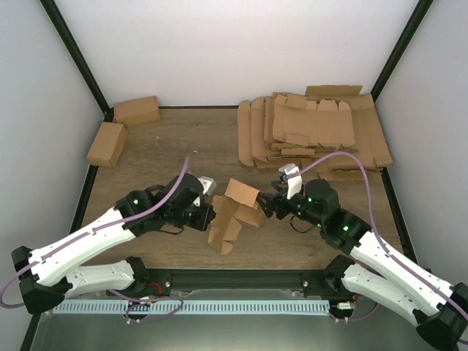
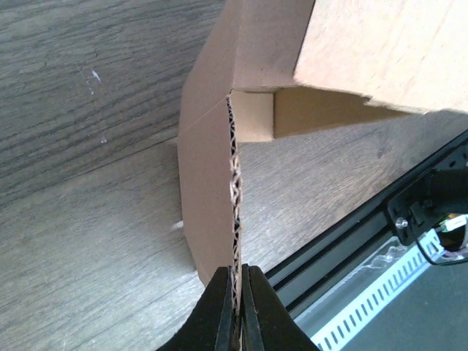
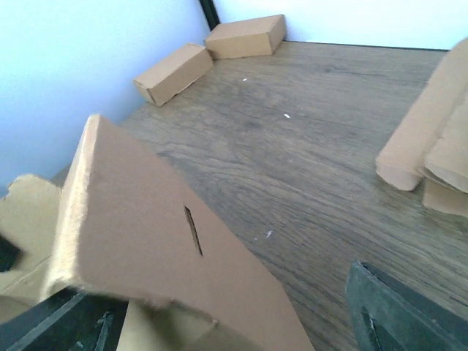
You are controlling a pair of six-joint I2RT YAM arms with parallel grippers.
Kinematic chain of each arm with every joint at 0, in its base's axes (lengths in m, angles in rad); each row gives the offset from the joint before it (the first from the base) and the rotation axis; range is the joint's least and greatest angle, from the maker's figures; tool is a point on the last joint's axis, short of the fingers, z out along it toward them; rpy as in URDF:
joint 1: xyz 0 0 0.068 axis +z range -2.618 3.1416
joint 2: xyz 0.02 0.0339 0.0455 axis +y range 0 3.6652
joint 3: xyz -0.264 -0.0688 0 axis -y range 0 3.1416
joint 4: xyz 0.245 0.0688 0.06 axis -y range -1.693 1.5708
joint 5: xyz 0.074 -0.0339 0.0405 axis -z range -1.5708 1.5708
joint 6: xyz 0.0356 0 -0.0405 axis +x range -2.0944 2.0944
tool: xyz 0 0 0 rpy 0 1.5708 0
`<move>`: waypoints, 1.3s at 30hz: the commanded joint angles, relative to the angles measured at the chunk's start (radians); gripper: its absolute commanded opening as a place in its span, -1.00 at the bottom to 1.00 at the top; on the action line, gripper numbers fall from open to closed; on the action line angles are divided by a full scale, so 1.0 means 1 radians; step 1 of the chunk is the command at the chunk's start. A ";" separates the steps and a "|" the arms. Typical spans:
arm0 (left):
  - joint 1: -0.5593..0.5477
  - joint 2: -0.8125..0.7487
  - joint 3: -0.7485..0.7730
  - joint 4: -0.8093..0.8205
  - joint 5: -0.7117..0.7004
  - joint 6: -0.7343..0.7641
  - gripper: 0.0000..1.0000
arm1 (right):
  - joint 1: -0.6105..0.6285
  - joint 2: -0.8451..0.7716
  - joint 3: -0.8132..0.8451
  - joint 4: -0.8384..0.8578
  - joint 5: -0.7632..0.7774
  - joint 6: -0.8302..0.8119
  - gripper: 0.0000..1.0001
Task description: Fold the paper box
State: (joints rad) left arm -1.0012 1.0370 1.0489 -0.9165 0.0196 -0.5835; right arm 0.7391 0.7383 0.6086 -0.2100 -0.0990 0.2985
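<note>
The paper box (image 1: 234,214) is a partly folded brown blank held up above the table's front middle, one panel tilted up. My left gripper (image 1: 211,215) is shut on the corrugated edge of one of its flaps (image 2: 235,183); in the left wrist view the jaws (image 2: 238,287) pinch that edge tightly. My right gripper (image 1: 268,205) is at the box's right side and open. In the right wrist view a slotted panel (image 3: 146,241) lies between its wide-apart fingers (image 3: 398,314) and covers most of the left one. The gripper's midpoint (image 3: 227,325) is on that panel.
Two finished small boxes sit at the back left (image 1: 136,110) (image 1: 106,143); they also show in the right wrist view (image 3: 245,36) (image 3: 173,72). A pile of flat brown blanks (image 1: 314,128) covers the back right. The black frame rail (image 1: 234,276) runs along the front edge.
</note>
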 commanded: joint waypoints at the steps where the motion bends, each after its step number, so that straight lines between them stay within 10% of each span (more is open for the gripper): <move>1: 0.023 0.039 0.123 -0.084 0.054 0.003 -0.92 | -0.007 0.020 0.075 0.004 -0.098 -0.064 0.68; 26: 0.059 0.223 0.271 -0.223 0.094 0.145 -0.91 | -0.007 -0.028 0.142 -0.068 -0.189 -0.018 1.00; 39: 0.059 0.224 0.227 -0.170 0.112 0.156 -0.92 | -0.007 0.164 0.264 -0.151 -0.260 -0.100 0.51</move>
State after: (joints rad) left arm -0.9466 1.2579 1.2903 -1.1294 0.1207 -0.4397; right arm 0.7376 0.9001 0.8207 -0.3332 -0.2657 0.2398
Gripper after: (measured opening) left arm 0.047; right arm 0.777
